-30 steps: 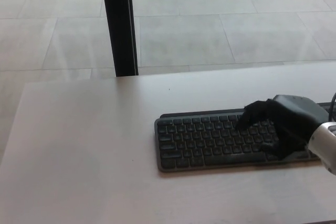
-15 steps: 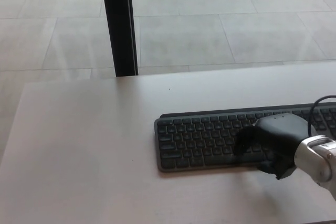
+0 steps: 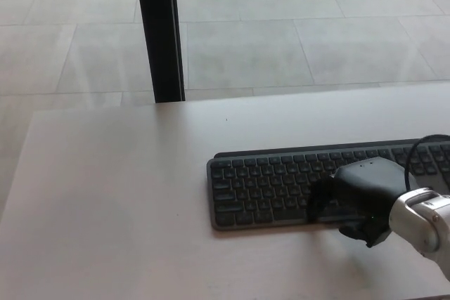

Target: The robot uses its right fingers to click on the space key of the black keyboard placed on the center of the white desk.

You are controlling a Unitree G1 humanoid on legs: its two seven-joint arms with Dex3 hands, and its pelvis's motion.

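— Item one? I list a black keyboard (image 3: 281, 187) lying flat on the white desk (image 3: 112, 201), long side running three to nine o'clock.

— And my arm? Right hand (image 3: 355, 201) over the keyboard's bottom row, fingers (image 3: 320, 205) curled down at the near edge; contact with the keys I cannot confirm. Silver wrist (image 3: 422, 219) at four o'clock.

— Background? Black post (image 3: 159, 33) at eleven o'clock, grey tiled floor (image 3: 316, 26) beyond the desk.
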